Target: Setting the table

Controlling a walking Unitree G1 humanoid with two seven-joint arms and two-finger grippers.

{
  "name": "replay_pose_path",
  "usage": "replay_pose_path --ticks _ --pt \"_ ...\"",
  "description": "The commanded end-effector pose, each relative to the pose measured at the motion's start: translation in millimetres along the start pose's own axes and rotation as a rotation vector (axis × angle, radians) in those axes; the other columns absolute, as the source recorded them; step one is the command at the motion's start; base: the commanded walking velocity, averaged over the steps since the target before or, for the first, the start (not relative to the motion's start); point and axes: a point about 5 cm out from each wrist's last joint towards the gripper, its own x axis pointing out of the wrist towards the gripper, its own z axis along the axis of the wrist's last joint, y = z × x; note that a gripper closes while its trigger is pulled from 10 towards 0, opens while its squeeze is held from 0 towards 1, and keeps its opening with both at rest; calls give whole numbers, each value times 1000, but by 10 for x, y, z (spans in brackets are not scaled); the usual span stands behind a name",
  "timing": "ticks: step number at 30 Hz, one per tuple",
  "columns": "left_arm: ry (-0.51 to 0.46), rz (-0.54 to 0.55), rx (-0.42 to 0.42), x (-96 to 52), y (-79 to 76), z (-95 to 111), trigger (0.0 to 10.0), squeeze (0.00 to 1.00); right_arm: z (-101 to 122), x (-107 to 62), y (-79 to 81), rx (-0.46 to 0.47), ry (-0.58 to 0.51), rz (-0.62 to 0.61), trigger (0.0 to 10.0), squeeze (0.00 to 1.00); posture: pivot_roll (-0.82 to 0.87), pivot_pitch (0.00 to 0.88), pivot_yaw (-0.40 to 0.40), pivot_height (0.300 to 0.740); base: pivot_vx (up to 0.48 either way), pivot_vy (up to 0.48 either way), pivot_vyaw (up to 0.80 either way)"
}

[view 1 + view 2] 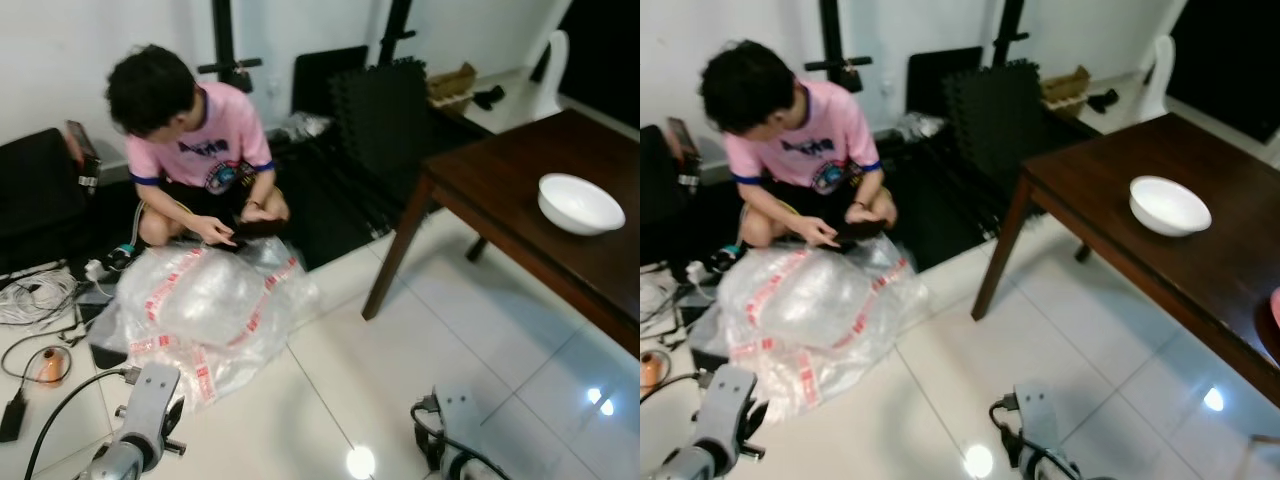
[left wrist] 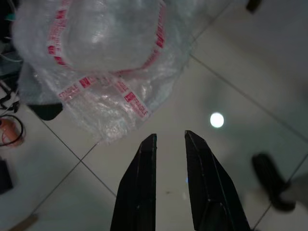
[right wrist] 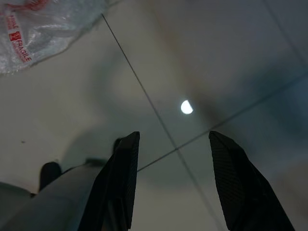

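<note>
- Bowl (image 1: pixel 580 203), white, sits on the dark table (image 1: pixel 520 190) at far right.
- Left gripper (image 2: pixel 170 138) hangs narrowly parted, empty, above floor tiles.
- Right gripper (image 3: pixel 174 139) hangs wide apart, empty.

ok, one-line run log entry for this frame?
phase: approach | left gripper: open, empty, over floor | right gripper: open, empty, over floor | white bowl: on dark table | person: seated by bubble wrap
</note>
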Motion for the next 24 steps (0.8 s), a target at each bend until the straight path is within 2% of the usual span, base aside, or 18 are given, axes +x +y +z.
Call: replay_pose_path --ticks 1,17,20,22,24 --pt "-2 -13 -1 8 -41 -1 10000 0 -64 -24 -33 2 23 -10 10000 0 0 45 24 740 0 0 -775" --pt "-1 -8 -10 19 -37 1 10000 0 -35 -19 -42 5 8 -12 10000 0 -6 51 24 740 0 0 -777" --pt "-19 -7 -12 41 -29 71 10000 0 -2 -20 -85 9 -10 -28 10000 0 -11 54 25 740 0 0 -775" --pt "-50 -1 -16 53 -10 148 10000 0 38 -18 -113 15 -31 -38 10000 0 -12 57 26 740 0 0 -775" --pt "-190 10 -40 83 68 556 10000 0 306 -10 -252 32 -160 -83 10000 0 -14 59 29 740 0 0 -775"
